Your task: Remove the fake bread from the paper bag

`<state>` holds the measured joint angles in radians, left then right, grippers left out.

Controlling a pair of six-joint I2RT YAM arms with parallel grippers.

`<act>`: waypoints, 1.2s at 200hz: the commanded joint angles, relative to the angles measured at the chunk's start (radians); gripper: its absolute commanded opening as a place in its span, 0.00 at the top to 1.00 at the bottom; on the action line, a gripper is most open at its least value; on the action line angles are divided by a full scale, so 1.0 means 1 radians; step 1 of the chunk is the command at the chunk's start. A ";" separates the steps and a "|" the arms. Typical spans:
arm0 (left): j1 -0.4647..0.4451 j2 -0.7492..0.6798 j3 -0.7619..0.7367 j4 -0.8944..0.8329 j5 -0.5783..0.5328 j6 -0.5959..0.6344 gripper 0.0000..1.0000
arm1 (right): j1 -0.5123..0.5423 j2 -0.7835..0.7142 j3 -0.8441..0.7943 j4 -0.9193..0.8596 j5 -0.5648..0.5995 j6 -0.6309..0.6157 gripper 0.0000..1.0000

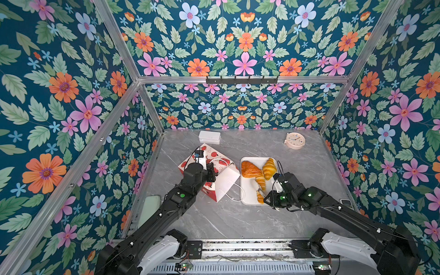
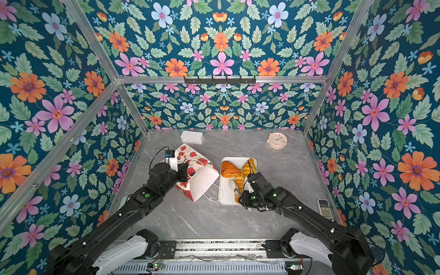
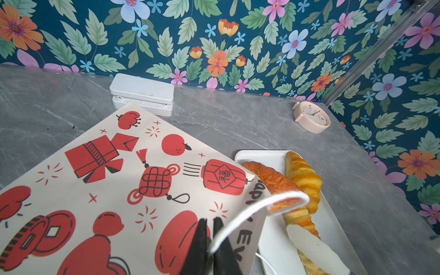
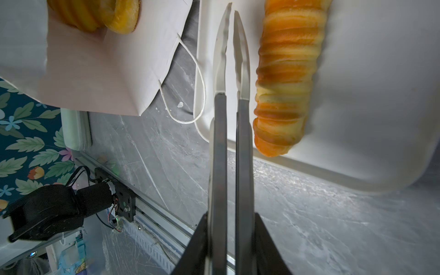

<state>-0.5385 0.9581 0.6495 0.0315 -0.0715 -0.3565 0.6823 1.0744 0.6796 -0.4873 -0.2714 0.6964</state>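
Note:
The paper bag lies on its side, its white mouth toward the white tray. My left gripper is shut on the bag's white cord handle. Three pieces of fake bread lie on the tray: a brown pastry, a croissant and a long croissant. Two more yellow pieces show inside the bag's mouth. My right gripper is shut on metal tongs, whose tips are almost together and empty, beside the long croissant.
A white box stands at the back, just behind the bag. A pink clock sits at the back right. A remote control lies by the right wall. The bag's second cord handle trails on the table against the tray's edge.

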 commanded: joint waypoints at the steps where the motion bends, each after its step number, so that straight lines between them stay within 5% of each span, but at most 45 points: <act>1: 0.002 -0.010 0.001 0.020 0.000 -0.002 0.91 | 0.001 0.016 0.008 -0.009 0.053 -0.017 0.73; 168: 0.002 -0.023 -0.014 0.025 -0.002 -0.008 0.91 | -0.025 -0.058 0.024 -0.195 0.138 -0.080 0.73; 240: 0.002 -0.010 0.001 0.027 0.011 -0.004 0.91 | -0.018 -0.181 0.055 -0.083 -0.040 -0.100 0.70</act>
<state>-0.5377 0.9409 0.6388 0.0319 -0.0715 -0.3630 0.6571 0.9199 0.7101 -0.6544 -0.2317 0.6060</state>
